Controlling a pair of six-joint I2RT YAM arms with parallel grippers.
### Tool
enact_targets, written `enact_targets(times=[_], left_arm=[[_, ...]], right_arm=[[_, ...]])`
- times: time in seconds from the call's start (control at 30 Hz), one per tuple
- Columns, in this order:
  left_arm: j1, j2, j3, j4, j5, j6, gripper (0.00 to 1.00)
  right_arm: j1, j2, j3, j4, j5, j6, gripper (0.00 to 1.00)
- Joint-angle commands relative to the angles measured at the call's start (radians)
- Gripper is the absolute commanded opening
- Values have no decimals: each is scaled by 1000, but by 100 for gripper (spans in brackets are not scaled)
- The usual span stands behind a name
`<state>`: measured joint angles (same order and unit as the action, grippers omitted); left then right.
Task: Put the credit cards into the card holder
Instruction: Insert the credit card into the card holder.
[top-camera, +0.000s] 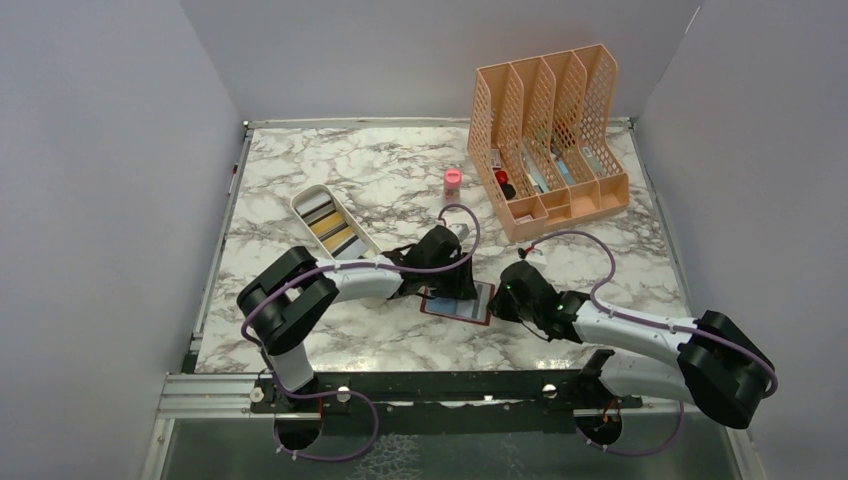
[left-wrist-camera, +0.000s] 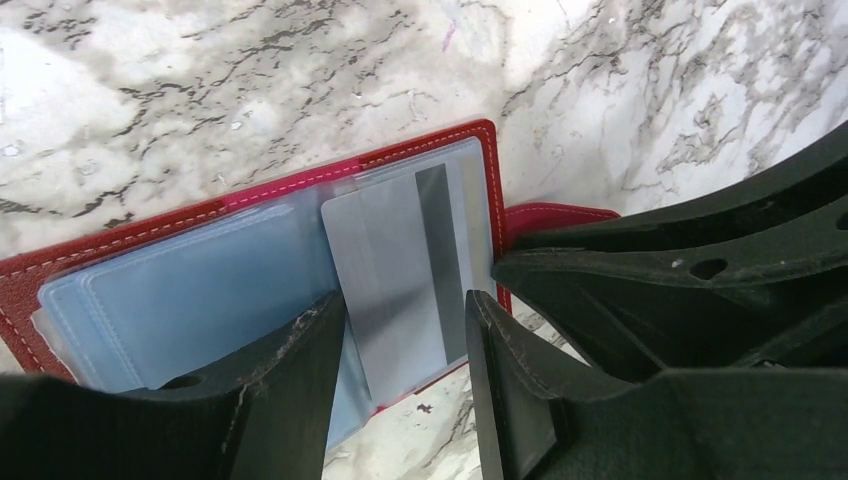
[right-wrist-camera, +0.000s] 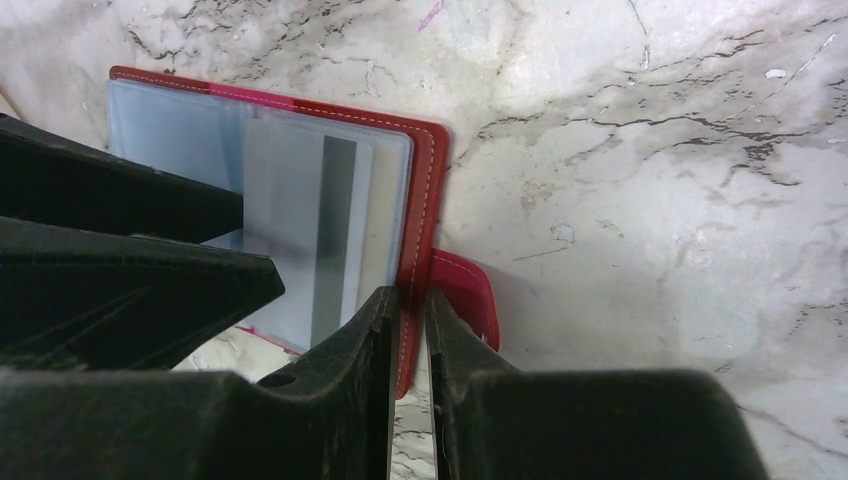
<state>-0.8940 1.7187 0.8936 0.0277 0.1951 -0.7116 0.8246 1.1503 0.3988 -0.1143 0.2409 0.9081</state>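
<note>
An open red card holder (top-camera: 458, 303) lies on the marble between the two arms, its clear sleeves (left-wrist-camera: 180, 290) facing up. A silver card (left-wrist-camera: 390, 270) with a dark stripe sits partway in the right-hand sleeve. My left gripper (left-wrist-camera: 405, 310) stands open above it, one finger on each side of the card's lower end. My right gripper (right-wrist-camera: 410, 300) is shut on the holder's red stitched edge (right-wrist-camera: 425, 200), beside the closure tab (right-wrist-camera: 465, 290). In the right wrist view the same card (right-wrist-camera: 290, 200) shows beside the left gripper's fingers (right-wrist-camera: 120, 260).
A white tray (top-camera: 298, 203) with several more cards sits at the middle left. A peach file organizer (top-camera: 548, 140) stands at the back right, with a small pink bottle (top-camera: 453, 179) to its left. White walls close in the table.
</note>
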Motion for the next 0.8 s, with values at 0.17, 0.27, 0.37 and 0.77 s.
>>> enact_targets(times=[0.17,0.27,0.37,0.77], left_arm=[[-23,31,-25,119,86,-70,51],[-27,48,-28,141,98,-81,51],[-27,59,-34,159,98,-87,51],[-28,91,-31,331,186,-143,51]], right_arm=[[-4,11,-25,-21,86,15,21],[-6,14,-28,-32,101,17,21],[-15,4,-31,-37,104,11,21],[-58,-57,-12,-102,110,-8,21]])
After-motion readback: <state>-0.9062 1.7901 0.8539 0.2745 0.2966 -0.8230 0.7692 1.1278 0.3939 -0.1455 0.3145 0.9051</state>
